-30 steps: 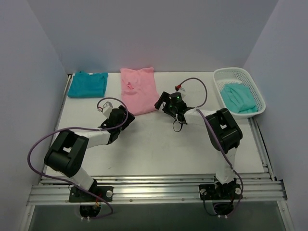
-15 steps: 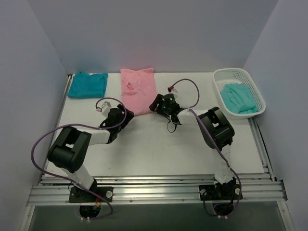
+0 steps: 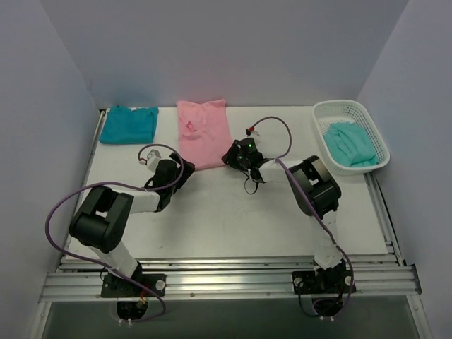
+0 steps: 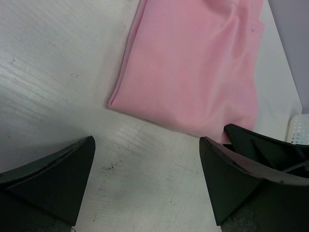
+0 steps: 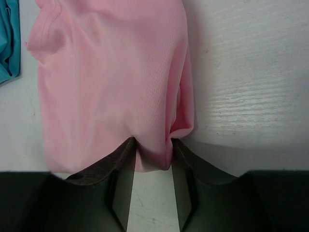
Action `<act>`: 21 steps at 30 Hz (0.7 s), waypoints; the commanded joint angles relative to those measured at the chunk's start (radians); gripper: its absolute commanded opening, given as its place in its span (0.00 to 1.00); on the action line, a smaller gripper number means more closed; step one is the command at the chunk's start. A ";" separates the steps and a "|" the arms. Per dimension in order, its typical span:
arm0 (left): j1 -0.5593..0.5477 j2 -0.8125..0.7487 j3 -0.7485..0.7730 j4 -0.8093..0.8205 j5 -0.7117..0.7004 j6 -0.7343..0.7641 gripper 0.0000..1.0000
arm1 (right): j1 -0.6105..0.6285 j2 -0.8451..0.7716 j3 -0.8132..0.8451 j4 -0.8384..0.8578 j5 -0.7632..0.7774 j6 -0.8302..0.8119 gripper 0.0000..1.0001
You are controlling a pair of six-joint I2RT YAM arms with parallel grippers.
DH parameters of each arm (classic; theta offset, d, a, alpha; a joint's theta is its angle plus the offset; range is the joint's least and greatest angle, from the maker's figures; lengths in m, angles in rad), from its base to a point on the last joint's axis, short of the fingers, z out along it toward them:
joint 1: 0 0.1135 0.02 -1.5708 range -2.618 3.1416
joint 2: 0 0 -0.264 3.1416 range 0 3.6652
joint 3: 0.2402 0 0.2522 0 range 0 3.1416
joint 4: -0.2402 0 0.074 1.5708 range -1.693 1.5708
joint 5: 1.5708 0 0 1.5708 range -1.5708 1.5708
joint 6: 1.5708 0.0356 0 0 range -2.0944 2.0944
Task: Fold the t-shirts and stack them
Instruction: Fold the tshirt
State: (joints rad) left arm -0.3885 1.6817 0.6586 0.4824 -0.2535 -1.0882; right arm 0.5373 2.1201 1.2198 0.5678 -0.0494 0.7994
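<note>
White tabletop (image 3: 233, 212), pale lilac walls on three sides. Light pink soft cloth t-shirt (image 3: 203, 132) folded flat at far edge, about mid-width, long side running toward near edge. Deep teal folded cloth t-shirt (image 3: 128, 123) in far left corner, apart from pink one. Paler mint-teal cloth t-shirt (image 3: 349, 143) bunched inside white plastic mesh basket (image 3: 339, 106) at far right corner.

Right gripper (image 5: 152, 145) low at near right corner of pink shirt, jaws narrow, hem pinched and bunched between fingers (image 5: 126, 159); same gripper seen from above (image 3: 232, 154) at cloth edge. Left gripper (image 4: 146, 140) spread wide, nothing between fingers (image 4: 72, 164), low over bare tabletop just off near left corner of pink shirt (image 4: 193, 72); contact with cloth not clear.
</note>
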 commanded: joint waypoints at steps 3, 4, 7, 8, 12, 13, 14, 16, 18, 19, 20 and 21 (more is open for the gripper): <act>0.007 0.007 -0.004 0.032 0.000 0.004 0.99 | -0.002 0.047 0.043 0.024 -0.010 0.003 0.24; 0.007 0.010 -0.004 0.033 0.000 0.004 0.99 | -0.002 0.054 0.046 0.030 -0.016 0.006 0.16; 0.007 0.026 -0.010 0.033 -0.023 -0.042 0.87 | -0.002 0.075 0.056 0.040 -0.035 0.015 0.00; 0.007 0.030 -0.014 0.036 -0.029 -0.061 0.85 | -0.002 0.084 0.058 0.043 -0.040 0.017 0.00; 0.007 0.082 0.004 0.029 -0.040 -0.096 0.83 | -0.003 0.092 0.064 0.046 -0.049 0.015 0.00; 0.007 0.096 0.025 0.028 -0.038 -0.104 0.82 | -0.003 0.090 0.066 0.046 -0.049 0.015 0.00; 0.007 0.108 0.036 0.030 -0.038 -0.108 0.79 | -0.003 0.090 0.066 0.046 -0.050 0.014 0.00; 0.007 0.144 0.058 0.033 -0.039 -0.113 0.74 | -0.007 0.092 0.066 0.046 -0.053 0.015 0.00; 0.007 0.171 0.091 0.024 -0.047 -0.114 0.70 | -0.008 0.087 0.064 0.044 -0.056 0.011 0.00; 0.008 0.179 0.101 0.019 -0.050 -0.116 0.68 | -0.010 0.084 0.058 0.044 -0.056 0.009 0.00; 0.008 0.185 0.114 0.016 -0.052 -0.116 0.66 | -0.013 0.078 0.053 0.044 -0.058 0.009 0.00; 0.010 0.194 0.119 0.010 -0.058 -0.116 0.63 | -0.016 0.074 0.049 0.044 -0.058 0.008 0.00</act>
State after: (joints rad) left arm -0.3882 1.8343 0.7547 0.5564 -0.2859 -1.1992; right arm 0.5323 2.1910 1.2655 0.6319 -0.0990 0.8146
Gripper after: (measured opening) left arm 0.651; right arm 0.029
